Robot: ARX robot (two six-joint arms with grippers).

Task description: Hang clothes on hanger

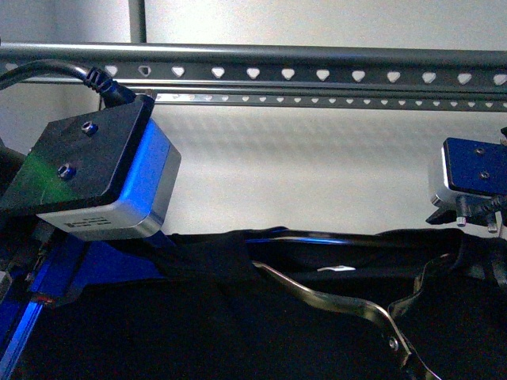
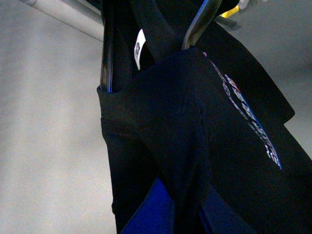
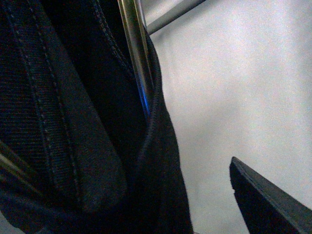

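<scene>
One black T-shirt point(image 1: 198, 317) is stretching across the lower part of the front view. It is hanging below, and apart from, the one grey rack point(image 1: 269, 55). The rack is showing two long rails there, a nearer one punched with large hearts and a farther one point(image 1: 333, 100) with small hearts.

Two arms are reaching up on either side of the shirt, each carrying one boxy wrist camera. The left arm point(image 1: 103, 170) is tilting its box steeply, with a black cable point(image 1: 55, 70) plugging into it. The right arm point(image 1: 471, 178) is sitting at the far edge, its box closer to level.

One bright metal rod point(image 1: 333, 299) is curving through the shirt's neck opening. The left wrist view is showing one such rod point(image 2: 197, 24) entering that opening.

The left gripper point(image 2: 185, 214) is lying under a fold of the shirt with only blue patches peeking out, so I cannot tell how its jaws are standing. The right gripper point(image 3: 161, 195) is mostly buried in seamed black cloth. One black finger point(image 3: 268, 200) is standing free against the pale wall, and the jaw setting cannot be told.

One white neck label point(image 2: 139, 48) is carrying dark marks too small to read. One white, blue and red chest print point(image 2: 248, 117) is slanting too sharply to read.
</scene>
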